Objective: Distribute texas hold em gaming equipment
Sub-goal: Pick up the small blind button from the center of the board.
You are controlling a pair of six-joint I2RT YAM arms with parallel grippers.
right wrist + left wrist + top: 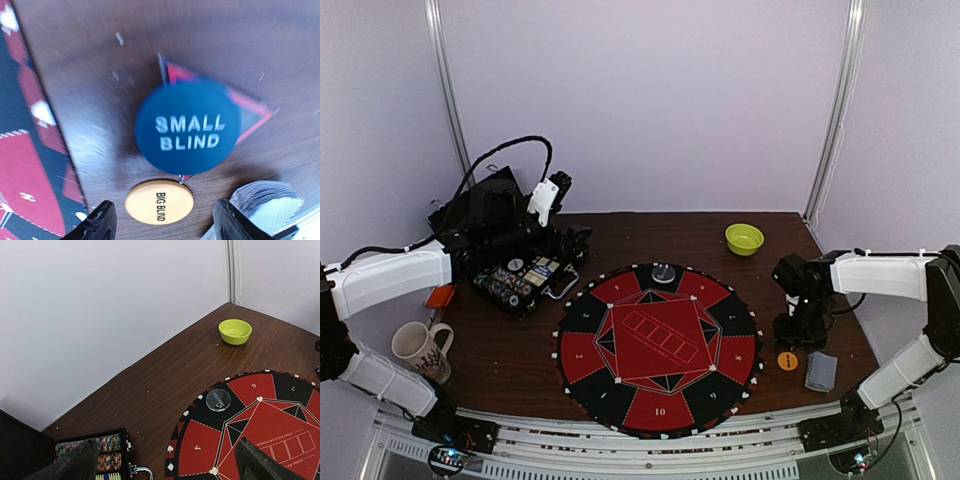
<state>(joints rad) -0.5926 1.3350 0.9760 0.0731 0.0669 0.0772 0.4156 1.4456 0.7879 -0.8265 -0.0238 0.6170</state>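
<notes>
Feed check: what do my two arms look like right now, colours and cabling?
Left arm and right arm: white shell links, black joints and bases, black tapered jaws. A black cable loops above the left arm.

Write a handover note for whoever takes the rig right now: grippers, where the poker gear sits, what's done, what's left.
Left gripper: open, empty, above the gap between case and mat.
Right gripper: open, empty, over the Small Blind disc (blurred), Big Blind disc and card deck, off the mat's right side.
Clear button disc: on the mat's far edge.
Chips: in the case.
Done: only that clear disc is on the mat.
Left: chips, cards and likely both blinds.
</notes>
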